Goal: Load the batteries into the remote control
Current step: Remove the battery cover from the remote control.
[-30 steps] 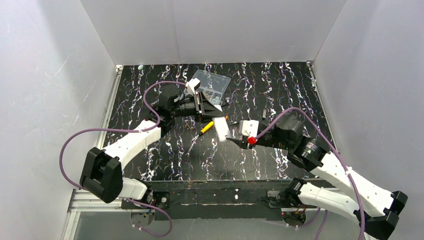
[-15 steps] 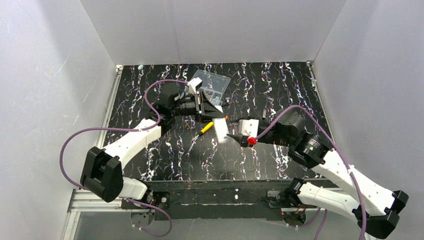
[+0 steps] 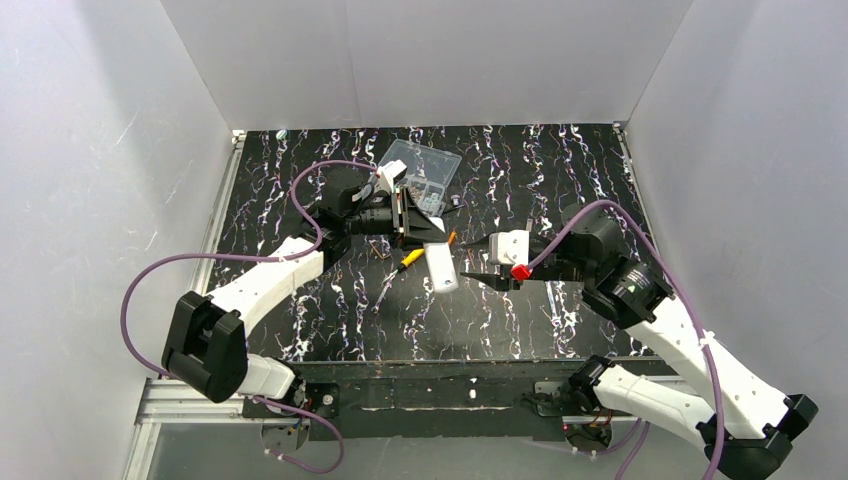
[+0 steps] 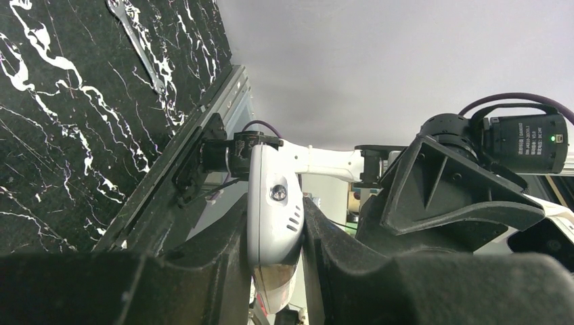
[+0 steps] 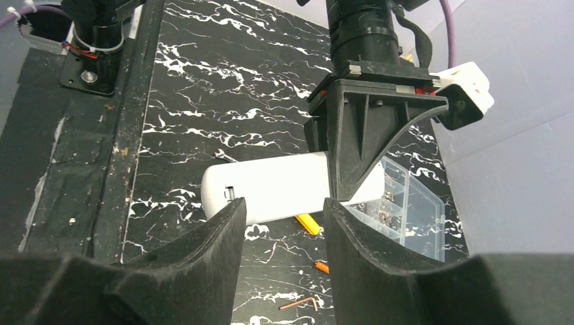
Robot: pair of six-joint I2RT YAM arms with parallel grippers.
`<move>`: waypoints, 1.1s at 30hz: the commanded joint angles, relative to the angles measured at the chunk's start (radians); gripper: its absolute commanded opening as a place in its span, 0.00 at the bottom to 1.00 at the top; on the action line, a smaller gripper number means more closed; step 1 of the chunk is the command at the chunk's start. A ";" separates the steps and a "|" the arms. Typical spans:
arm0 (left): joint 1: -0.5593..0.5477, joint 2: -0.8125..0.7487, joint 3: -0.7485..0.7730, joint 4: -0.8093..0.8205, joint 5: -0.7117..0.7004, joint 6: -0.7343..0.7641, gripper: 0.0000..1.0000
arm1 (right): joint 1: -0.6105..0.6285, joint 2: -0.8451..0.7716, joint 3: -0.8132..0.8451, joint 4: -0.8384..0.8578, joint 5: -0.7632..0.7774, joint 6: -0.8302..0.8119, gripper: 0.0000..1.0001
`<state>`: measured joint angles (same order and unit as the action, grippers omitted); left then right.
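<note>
My left gripper point(image 3: 428, 240) is shut on the white remote control point(image 3: 441, 268) and holds it above the table, its free end pointing toward the near edge. In the left wrist view the remote point(image 4: 272, 176) is clamped between both fingers of that gripper point(image 4: 274, 206). My right gripper point(image 3: 474, 272) is open and empty, just right of the remote and apart from it. In the right wrist view the remote point(image 5: 271, 186) lies crosswise beyond the open gripper point(image 5: 283, 206). One orange battery point(image 5: 323, 267) lies on the table below; it also shows in the top view point(image 3: 451, 238). The other battery is not visible.
A yellow-handled screwdriver point(image 3: 411, 257) lies on the table under the remote. A clear compartmented box point(image 3: 425, 170) stands behind the left gripper. A bent copper key point(image 5: 298, 303) lies near the battery. A small dark strip point(image 3: 525, 226) lies to the right.
My right gripper has drawn back to the right and lifted away from the remote's near end. The left gripper still holds the remote, shifted slightly.
</note>
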<state>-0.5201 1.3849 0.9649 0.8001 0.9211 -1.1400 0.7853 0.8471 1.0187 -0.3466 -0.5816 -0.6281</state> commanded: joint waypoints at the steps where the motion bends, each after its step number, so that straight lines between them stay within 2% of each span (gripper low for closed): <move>1: 0.000 -0.036 0.010 0.039 0.041 0.021 0.00 | -0.029 0.018 0.049 -0.010 -0.115 0.010 0.53; 17: 0.001 -0.016 0.008 0.069 0.014 0.002 0.00 | -0.031 0.093 0.056 -0.035 -0.187 -0.039 0.53; 33: 0.001 -0.020 0.004 0.084 0.012 -0.015 0.00 | -0.031 0.132 0.035 -0.002 -0.162 -0.074 0.53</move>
<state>-0.5201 1.3846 0.9501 0.8284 0.8974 -1.1473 0.7593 0.9771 1.0252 -0.3931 -0.7433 -0.6827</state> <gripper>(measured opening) 0.259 0.533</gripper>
